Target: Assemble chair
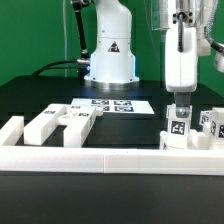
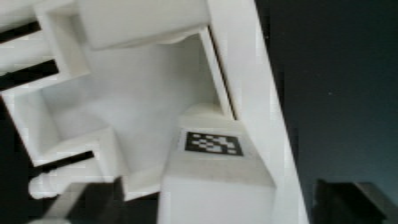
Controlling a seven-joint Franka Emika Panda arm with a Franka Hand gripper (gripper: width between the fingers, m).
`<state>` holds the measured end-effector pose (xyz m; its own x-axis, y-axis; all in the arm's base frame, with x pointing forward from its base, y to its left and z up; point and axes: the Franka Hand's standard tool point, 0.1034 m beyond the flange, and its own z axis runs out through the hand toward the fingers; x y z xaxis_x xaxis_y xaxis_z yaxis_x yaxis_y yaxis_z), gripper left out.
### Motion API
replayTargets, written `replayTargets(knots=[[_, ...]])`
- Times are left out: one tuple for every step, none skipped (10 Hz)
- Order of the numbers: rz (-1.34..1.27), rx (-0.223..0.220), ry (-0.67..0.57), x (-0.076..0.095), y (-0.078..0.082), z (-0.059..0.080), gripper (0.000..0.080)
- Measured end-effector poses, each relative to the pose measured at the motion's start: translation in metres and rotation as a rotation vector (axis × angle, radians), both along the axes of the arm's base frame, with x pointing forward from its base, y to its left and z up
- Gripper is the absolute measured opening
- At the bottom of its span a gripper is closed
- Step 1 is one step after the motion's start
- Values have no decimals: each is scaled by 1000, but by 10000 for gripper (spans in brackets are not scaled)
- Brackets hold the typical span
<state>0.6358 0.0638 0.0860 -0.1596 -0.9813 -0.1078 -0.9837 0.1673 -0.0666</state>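
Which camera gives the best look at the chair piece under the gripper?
The exterior view: it shows the chair piece nearly whole, its tag facing the camera. The wrist view is too close, showing only white faces and one tag.

- You find the marker board (image 1: 112,103) lying flat on the table (image 1: 30,95), just in front of the robot base (image 1: 109,60).
- Towards the exterior view's left, loose chair parts (image 1: 60,122) lie close together, between the marker board and the border rail (image 1: 110,157).
- The border rail runs along the table's near edge, in front of everything else.
- Towards the exterior view's right, an upright chair post (image 1: 178,130) stands just behind the rail, with the gripper (image 1: 180,110) directly above it.
- Further chair parts (image 1: 210,125) stand just beside that post, nearer the exterior view's right edge.
- In your wrist view, a close chair part (image 2: 160,100) fills the frame, with a tag (image 2: 214,142) on its face.
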Motion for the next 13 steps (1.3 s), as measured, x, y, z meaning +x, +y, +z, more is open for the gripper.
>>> replayTargets(knots=[[101, -12, -25, 2, 1, 0, 623], [171, -18, -30, 2, 0, 0, 623], [240, -25, -36, 2, 0, 0, 645], [317, -32, -43, 2, 0, 0, 649], [414, -49, -43, 0, 0, -1, 649], [544, -79, -37, -2, 2, -2, 649], [642, -98, -30, -3, 2, -2, 649], [729, -108, -37, -3, 2, -3, 649], [837, -124, -40, -3, 3, -3, 649], [916, -129, -44, -4, 3, -4, 649], [1002, -135, -49, -4, 1, -6, 649], [1051, -138, -50, -4, 1, -7, 649], [1125, -143, -55, -4, 1, -7, 649]])
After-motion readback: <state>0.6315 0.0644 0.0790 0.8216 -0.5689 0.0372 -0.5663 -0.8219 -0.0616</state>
